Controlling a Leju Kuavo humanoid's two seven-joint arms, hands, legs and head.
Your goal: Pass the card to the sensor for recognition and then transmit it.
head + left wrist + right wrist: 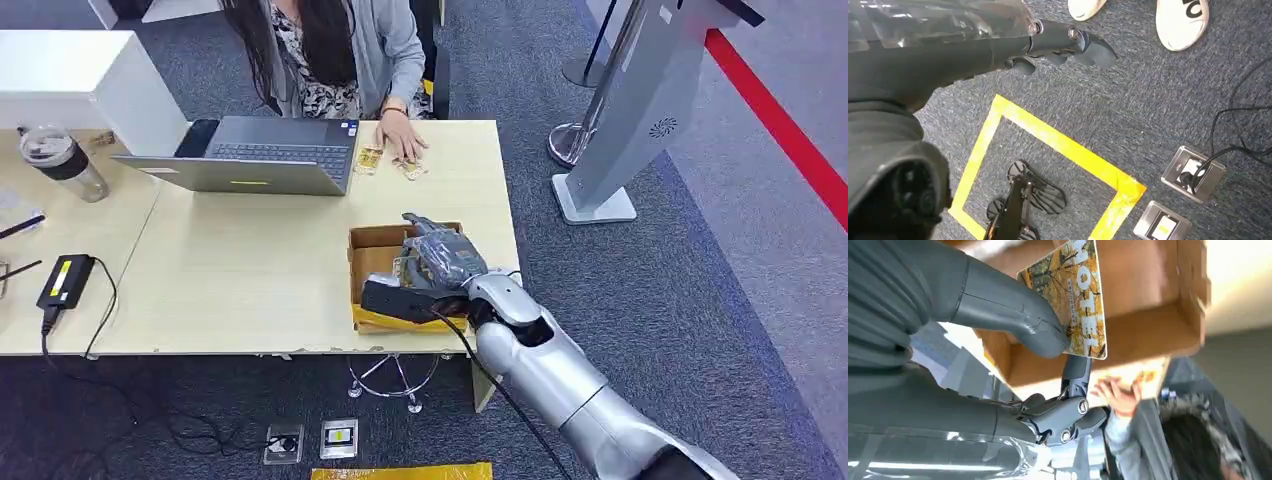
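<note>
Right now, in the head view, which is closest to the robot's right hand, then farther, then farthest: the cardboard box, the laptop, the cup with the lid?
1. Cardboard box: right under the right hand.
2. Laptop: farther back on the table, before the person.
3. Lidded cup: far across the table.

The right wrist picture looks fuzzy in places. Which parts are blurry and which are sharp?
In the right wrist view, the yellow autumn-leaf printed card and the grey thumb of the right robot hand holding it are sharp; the brown cardboard box behind is smeared, and the person's hand is soft and out of focus.
</note>
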